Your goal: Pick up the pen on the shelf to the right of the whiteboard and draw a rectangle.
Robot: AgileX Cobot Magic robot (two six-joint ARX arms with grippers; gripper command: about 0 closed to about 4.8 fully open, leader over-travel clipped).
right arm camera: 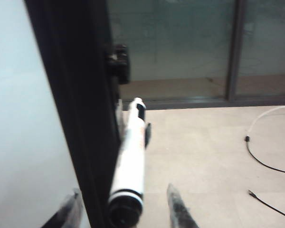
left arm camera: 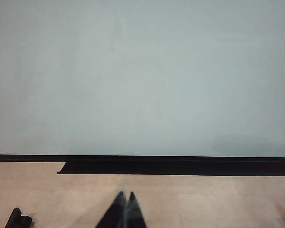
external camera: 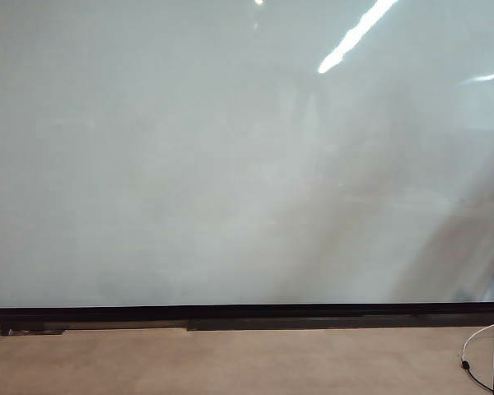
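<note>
The whiteboard (external camera: 230,164) fills the exterior view, pale and glossy with a thin black frame; neither gripper shows there. No rectangle is in view on it. In the right wrist view the pen (right arm camera: 133,152), white with a dark end cap facing the camera, lies along the board's black side frame (right arm camera: 76,118) on a small black holder (right arm camera: 147,135). My right gripper (right arm camera: 125,203) is open, one finger on each side of the pen's near end, not touching it. My left gripper (left arm camera: 126,195) is shut with nothing in it, hanging low in front of the whiteboard (left arm camera: 142,76).
A long black ledge (left arm camera: 171,167) runs under the board's lower edge. A thin cable (right arm camera: 261,156) lies on the floor right of the board, also seen as a cable (external camera: 476,362) in the exterior view. Glass panels (right arm camera: 180,47) stand behind.
</note>
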